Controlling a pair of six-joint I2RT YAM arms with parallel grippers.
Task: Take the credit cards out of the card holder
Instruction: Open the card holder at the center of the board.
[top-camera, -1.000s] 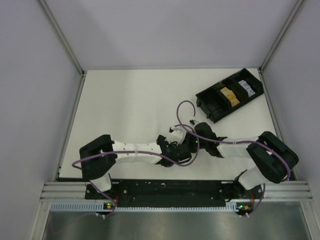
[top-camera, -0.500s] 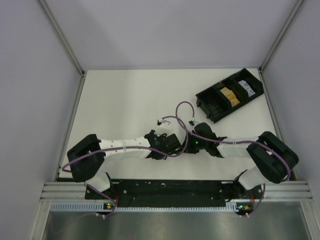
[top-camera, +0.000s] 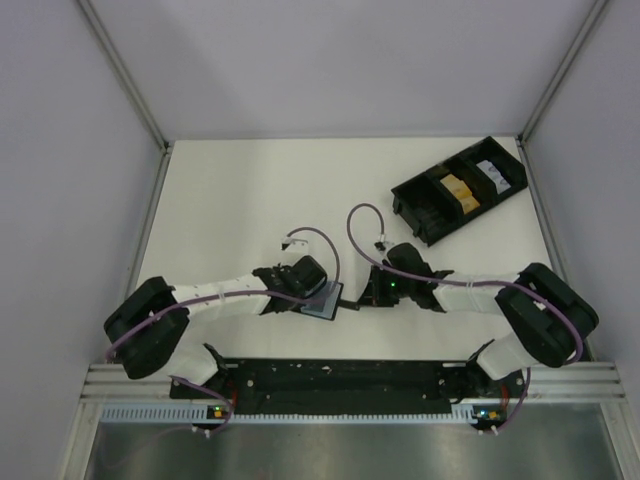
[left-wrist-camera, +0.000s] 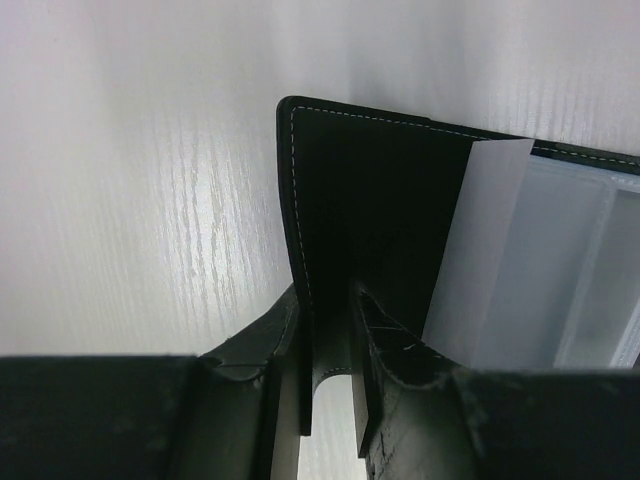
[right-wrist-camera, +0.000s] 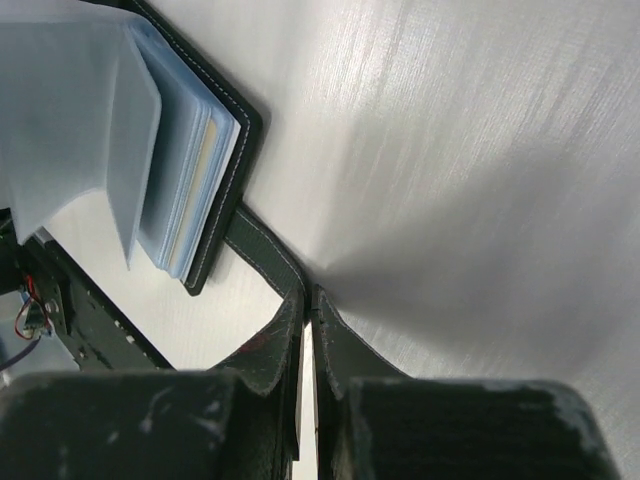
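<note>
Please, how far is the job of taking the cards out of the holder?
Done: the card holder is open. In hand: the right claw pinches its tab, and the left claw straddles its cover. Left: the credit cards appear to sit in the sleeves.

Top view: you look steeply down from behind the arm bases onto the whole table. Wrist views: each looks down past its fingers, close above the tabletop. All three share the card holder.

The card holder is black with pale edge stitching; its inner sleeves are glossy blue-grey. The tabletop is white, faintly wood-grained.
</note>
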